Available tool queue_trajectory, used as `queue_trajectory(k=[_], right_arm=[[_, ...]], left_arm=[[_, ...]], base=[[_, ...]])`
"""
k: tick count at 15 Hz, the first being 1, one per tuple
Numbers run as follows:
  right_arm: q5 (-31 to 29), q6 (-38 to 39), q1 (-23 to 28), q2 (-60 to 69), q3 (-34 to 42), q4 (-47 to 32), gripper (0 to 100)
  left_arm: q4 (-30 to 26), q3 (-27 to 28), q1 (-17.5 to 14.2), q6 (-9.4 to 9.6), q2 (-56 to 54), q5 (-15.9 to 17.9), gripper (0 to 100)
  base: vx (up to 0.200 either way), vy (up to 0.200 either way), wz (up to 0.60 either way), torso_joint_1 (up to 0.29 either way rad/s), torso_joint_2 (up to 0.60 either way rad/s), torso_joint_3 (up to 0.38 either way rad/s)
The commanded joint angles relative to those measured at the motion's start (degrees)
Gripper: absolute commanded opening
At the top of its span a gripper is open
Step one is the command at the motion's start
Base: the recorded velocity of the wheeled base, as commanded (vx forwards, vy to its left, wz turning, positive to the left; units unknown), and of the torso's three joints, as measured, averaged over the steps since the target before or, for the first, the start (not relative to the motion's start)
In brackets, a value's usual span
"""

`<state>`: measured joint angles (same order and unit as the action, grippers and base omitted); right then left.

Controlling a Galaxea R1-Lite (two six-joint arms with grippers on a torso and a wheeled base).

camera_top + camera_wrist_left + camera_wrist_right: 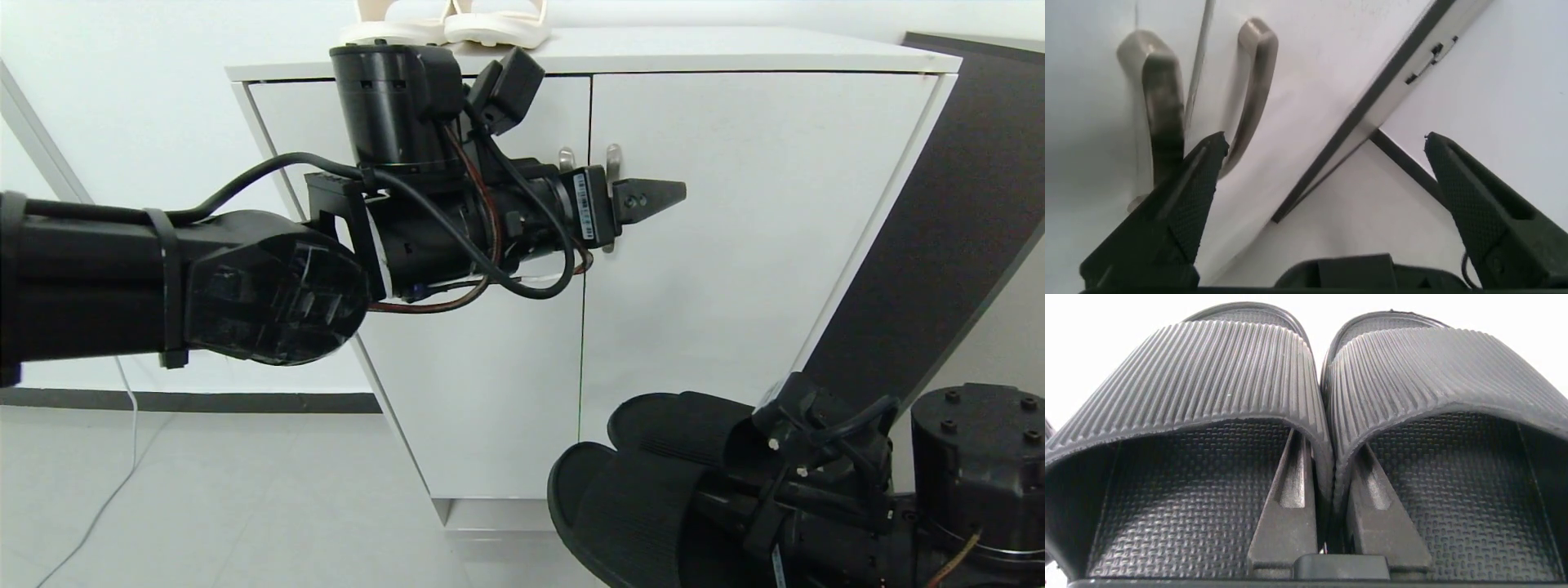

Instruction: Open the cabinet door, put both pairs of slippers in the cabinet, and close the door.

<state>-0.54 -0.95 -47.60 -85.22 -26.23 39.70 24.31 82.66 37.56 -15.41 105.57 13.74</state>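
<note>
Both doors of the cabinet (735,269) sit flush, the seam between them closed, so nothing can pass inside. Two metal handles (613,160) stand proud beside the seam, a slot behind each bend. The left tool (1324,137), jaws spread, hangs at the handles, and its arm bars the left door. The right tool (1328,443) is clamped on the black slippers (645,498), low before the right door. White slippers (457,28) occupy the cabinet top's left end. A dark panel (939,245) hems the right flank. The floor (204,498) to the left is open, crossed by a thin cable (106,490).
</note>
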Motion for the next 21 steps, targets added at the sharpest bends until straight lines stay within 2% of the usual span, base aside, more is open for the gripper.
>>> queue_trajectory(k=[1,5,17,18,21], right_arm=[[0.0,0.0,0.0,-0.2,0.0,0.0,0],[0.0,0.0,0.1,-0.2,0.0,0.0,0],[0.0,-0.2,0.1,-0.5,0.1,0.0,0],[0.0,-0.2,0.1,-0.6,0.1,0.0,0],[0.1,-0.2,0.1,-0.6,0.2,0.0,0]], left_arm=[[0.2,1.6,-0.5,0.03,2.3,-1.4,100],[0.2,2.1,-1.1,0.12,3.5,-3.2,100],[0.2,4.8,-1.2,0.03,6.6,-3.2,100],[0.2,4.7,-1.2,0.03,6.5,-3.2,0],[0.2,4.5,-1.2,0.03,6.2,-3.2,0]], base=[[0.000,0.000,0.00,0.000,0.00,0.000],[0.000,0.000,0.00,0.000,0.00,0.000],[0.000,0.000,0.00,0.000,0.00,0.000],[0.000,0.000,0.00,0.000,0.00,0.000],[0.000,0.000,0.00,0.000,0.00,0.000]])
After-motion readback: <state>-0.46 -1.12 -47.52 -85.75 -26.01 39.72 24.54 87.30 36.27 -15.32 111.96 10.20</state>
